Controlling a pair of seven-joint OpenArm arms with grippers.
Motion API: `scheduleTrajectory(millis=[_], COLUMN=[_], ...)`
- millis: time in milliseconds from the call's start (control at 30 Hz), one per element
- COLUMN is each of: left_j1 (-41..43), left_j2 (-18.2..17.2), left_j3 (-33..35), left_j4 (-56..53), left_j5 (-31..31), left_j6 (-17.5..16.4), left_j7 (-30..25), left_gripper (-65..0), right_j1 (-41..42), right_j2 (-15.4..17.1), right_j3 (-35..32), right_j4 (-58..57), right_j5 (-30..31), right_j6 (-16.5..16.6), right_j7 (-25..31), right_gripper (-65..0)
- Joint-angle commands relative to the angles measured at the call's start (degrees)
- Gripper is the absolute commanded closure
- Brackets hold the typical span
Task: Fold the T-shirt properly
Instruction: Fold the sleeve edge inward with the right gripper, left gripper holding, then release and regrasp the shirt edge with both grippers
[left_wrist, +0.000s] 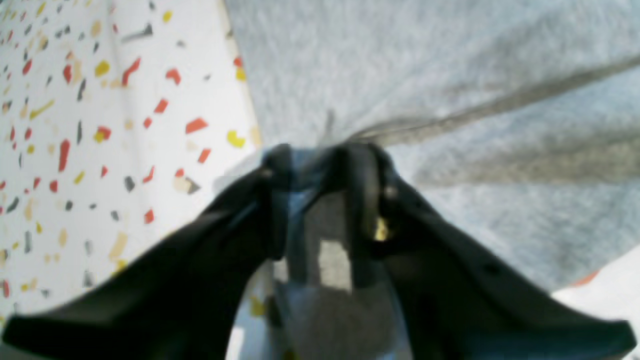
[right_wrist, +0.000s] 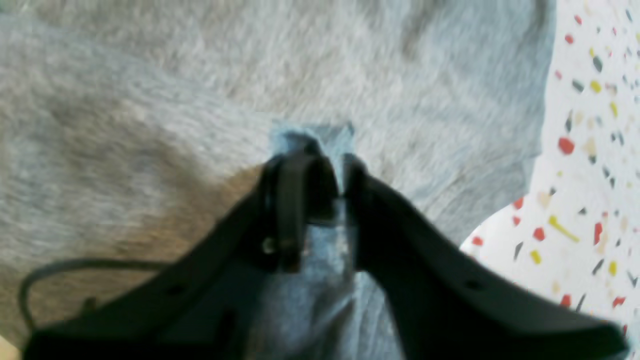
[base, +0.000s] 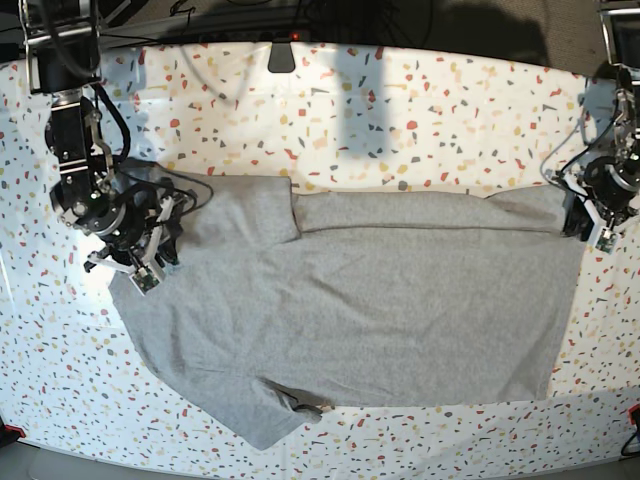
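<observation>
T-shirt (base: 370, 300) flat on table (base: 450, 110) (far strip folded over). Left gripper (left_wrist: 320, 155) and right gripper (right_wrist: 320, 165) at opposite ends, jaws narrow, seemingly pinching cloth; blurred. Next: move left gripper outward, drawing the shirt's end out.

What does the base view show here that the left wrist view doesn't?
Only the base view shows the whole T-shirt spread flat, with a folded strip along its far edge, and the right end effector at one corner. Only the left wrist view shows cloth bunched between the left end effector tips. Both show grey fabric on the speckled table.
</observation>
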Motion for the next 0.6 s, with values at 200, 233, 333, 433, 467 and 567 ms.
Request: scheduleTrajectory(millis=[200, 233, 333, 433, 467, 567], left_j1=[-0.44, -0.28, 1.51, 5.09, 6.64, 11.78], left_j2=[-6.58, -7.26, -8.68, -9.05, -9.03, -9.05], left_j3=[-0.44, -0.44, -0.44, -0.44, -0.44, -0.44], left_j4=[7.91, 9.31, 13.86, 18.67, 20.37, 24.9], left_j5=[-5.51, -6.93, -7.28, -3.21, -0.92, 3.67], left_j6=[0.57, 0.48, -0.2, -0.68, -0.7, -0.9], left_j7=[7.23, 8.59, 11.26, 12.33, 12.31, 10.01], left_gripper=[-18.9, -18.9, -18.9, -18.9, -18.9, -18.9], right_j1=[1.05, 0.92, 0.24, -0.96, -1.49, -3.3], right_j2=[1.22, 1.25, 1.22, 1.25, 1.22, 1.22], right_j3=[0.52, 0.52, 0.5, 0.5, 0.5, 0.5], right_j4=[10.38, 11.91, 15.61, 18.1, 18.71, 20.13], right_j5=[0.48, 0.48, 0.5, 0.5, 0.48, 0.48], right_j6=[-0.09, -0.09, -0.09, -0.11, -0.09, -0.09], right_j7=[-6.51, -7.65, -10.25, -11.43, -11.56, -11.74], right_gripper=[-18.5, -18.5, -18.5, -18.5, -18.5, -18.5])
